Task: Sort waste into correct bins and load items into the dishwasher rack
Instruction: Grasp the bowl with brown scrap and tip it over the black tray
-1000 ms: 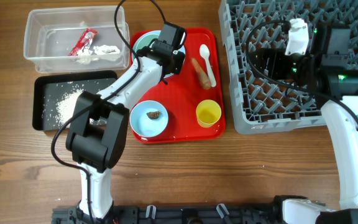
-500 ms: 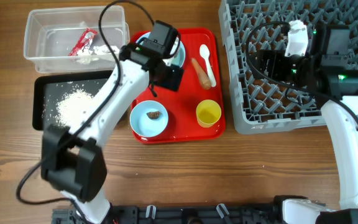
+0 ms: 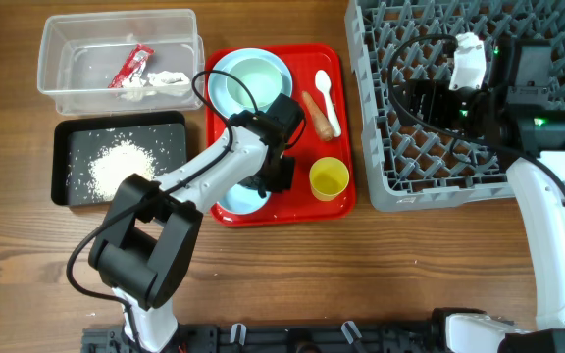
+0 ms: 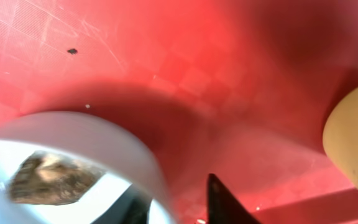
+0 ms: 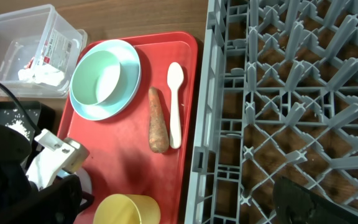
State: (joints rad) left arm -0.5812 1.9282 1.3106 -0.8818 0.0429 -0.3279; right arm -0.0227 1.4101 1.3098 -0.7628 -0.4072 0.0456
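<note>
A: Wood table (image 3: 390, 284), counts: 2 bowls, back bowl (image 5: 112, 74) on 1 plate (image 5: 81, 90); 1 yellow cup (image 3: 329, 179), 1 spoon (image 3: 327, 96), 1 carrot stick (image 3: 314, 113), all on red tray (image 3: 307, 208).
B: Left gripper (image 3: 271, 179) jaws apart, straddling front bowl (image 4: 98, 134) rim, brown lump (image 4: 45, 180) inside. Right gripper (image 3: 410, 98) over rack (image 3: 459, 167); jaws open.

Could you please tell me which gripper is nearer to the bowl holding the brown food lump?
Left. The left gripper sits at the bowl's right rim on the red tray; the right gripper hovers apart, over the dishwasher rack.
</note>
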